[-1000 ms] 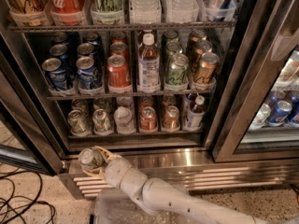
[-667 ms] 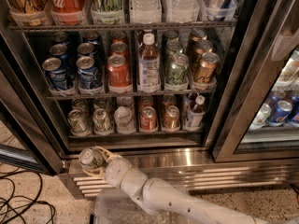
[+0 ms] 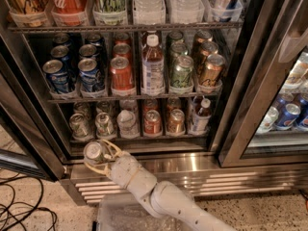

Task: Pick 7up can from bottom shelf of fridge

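Observation:
The fridge [image 3: 202, 170] stands open in front of me, with a dark interior and racks of cans and bottles. My gripper [image 3: 96, 155] is low at the left, in front of the steel base and just below the bottom shelf [image 3: 144, 139]. Its pale fingers [image 3: 111, 150] are closed around the 7up can [image 3: 92, 151], whose silver top faces the camera. The can is outside the shelf. On the bottom shelf stand two silver-topped cans [image 3: 79, 125] at the left, a red can [image 3: 152, 121], an orange-bronze can [image 3: 175, 121] and a small bottle [image 3: 200, 114].
The middle rack holds blue cans [image 3: 60, 76], a red can [image 3: 121, 74], a bottle [image 3: 152, 66] and green and bronze cans. The fridge door frame [image 3: 250, 81] stands at the right. Black cables [image 3: 19, 211] lie on the floor at the left. My arm [image 3: 159, 201] comes up from the bottom.

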Motion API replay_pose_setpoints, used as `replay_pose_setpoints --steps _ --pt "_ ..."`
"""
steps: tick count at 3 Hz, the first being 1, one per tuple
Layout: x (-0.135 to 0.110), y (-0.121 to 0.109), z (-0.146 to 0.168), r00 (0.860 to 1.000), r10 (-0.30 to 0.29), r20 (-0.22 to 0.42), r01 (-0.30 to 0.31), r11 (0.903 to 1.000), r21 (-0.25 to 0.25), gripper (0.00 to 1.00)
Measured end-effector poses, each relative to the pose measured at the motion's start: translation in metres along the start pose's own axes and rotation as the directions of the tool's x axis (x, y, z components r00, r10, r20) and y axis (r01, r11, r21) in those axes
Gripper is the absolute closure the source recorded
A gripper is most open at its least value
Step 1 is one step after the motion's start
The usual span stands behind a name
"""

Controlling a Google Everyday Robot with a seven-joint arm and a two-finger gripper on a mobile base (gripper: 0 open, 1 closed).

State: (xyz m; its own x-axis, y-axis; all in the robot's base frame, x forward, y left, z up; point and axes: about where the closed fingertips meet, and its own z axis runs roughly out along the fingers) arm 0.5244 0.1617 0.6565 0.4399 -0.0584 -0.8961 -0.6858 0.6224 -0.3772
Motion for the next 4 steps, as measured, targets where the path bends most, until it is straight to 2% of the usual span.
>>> replay_pose_setpoints --steps 1,2,3,4 --pt "-0.053 -0.006 0.003 0.976 0.105 0.192 -0.102 0.9945 -0.024 1.00" --pt "-0.084 0.008 -0.003 0.934 0.248 0.256 -0.222 0.9668 -0.128 1.00" --pt "-0.112 0.015 -0.006 0.923 0.331 0.196 -0.285 0.9309 -0.228 1.00" --pt "-0.114 0.016 -0.019 0.888 0.458 0.039 -0.432 0.8600 -0.272 1.00"
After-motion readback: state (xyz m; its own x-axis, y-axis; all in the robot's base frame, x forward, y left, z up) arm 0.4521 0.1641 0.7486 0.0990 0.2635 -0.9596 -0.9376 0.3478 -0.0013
